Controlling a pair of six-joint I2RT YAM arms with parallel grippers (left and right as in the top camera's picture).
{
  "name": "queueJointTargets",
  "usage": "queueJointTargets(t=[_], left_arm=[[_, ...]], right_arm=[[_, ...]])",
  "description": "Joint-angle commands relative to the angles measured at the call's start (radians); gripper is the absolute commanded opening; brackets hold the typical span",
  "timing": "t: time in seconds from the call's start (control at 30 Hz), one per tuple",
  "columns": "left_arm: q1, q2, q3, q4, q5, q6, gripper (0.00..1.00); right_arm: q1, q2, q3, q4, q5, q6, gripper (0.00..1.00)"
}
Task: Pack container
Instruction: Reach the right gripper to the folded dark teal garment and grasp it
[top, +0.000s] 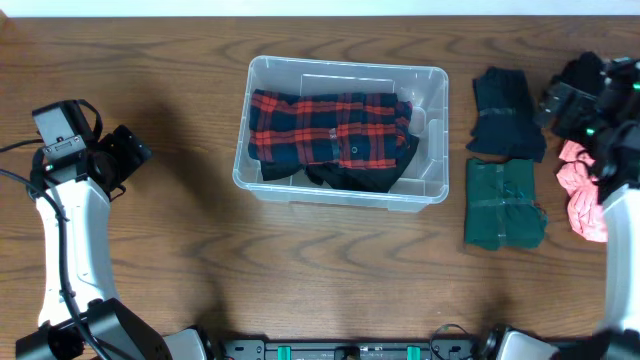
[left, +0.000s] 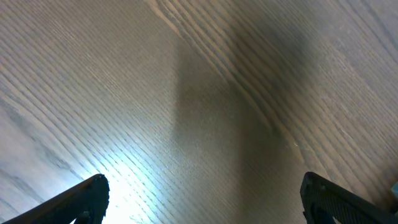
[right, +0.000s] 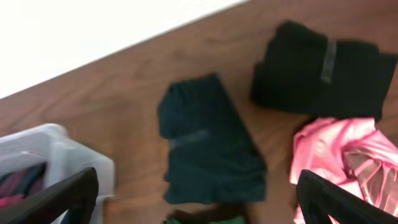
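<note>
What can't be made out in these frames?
Pink garment: overhead, the right arm covers part; right wrist, cut by the frame edge.
Black garment in the container: overhead, mostly under the plaid shirt.
Green garment: right wrist shows only a sliver at the bottom edge.
Right wrist view is blurred; fabric details unreadable.
Left wrist shows only the table; container out of frame.

The plaid shirt fills most of the tub, leaving a bare strip at its right end. Just right of the tub, a black cloth, green cloth and pink cloth crowd the table. Open wood lies to the left.
</note>
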Motion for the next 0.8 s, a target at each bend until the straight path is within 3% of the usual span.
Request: queueJointTargets(t=[0.0,0.27,0.53,0.77], left_arm=[[0.003,-0.003,0.014,-0.004,-0.005,0.008,0.98],[0.003,-0.003,0.014,-0.004,-0.005,0.008,0.98],[0.003,-0.003,0.014,-0.004,-0.005,0.008,0.98],[0.003,-0.003,0.014,-0.004,-0.005,0.008,0.98]], right_arm=[[-0.083,0.076,0.02,0.012,-0.156,-0.064,0.99],[-0.198,0.299,0.02,0.035,-0.238,-0.102,0.99],[-0.198,0.455,0.02,0.155,-0.43,-0.182,0.99],[-0.185,0.525,0.02,0.212,-0.439,-0.234,0.99]])
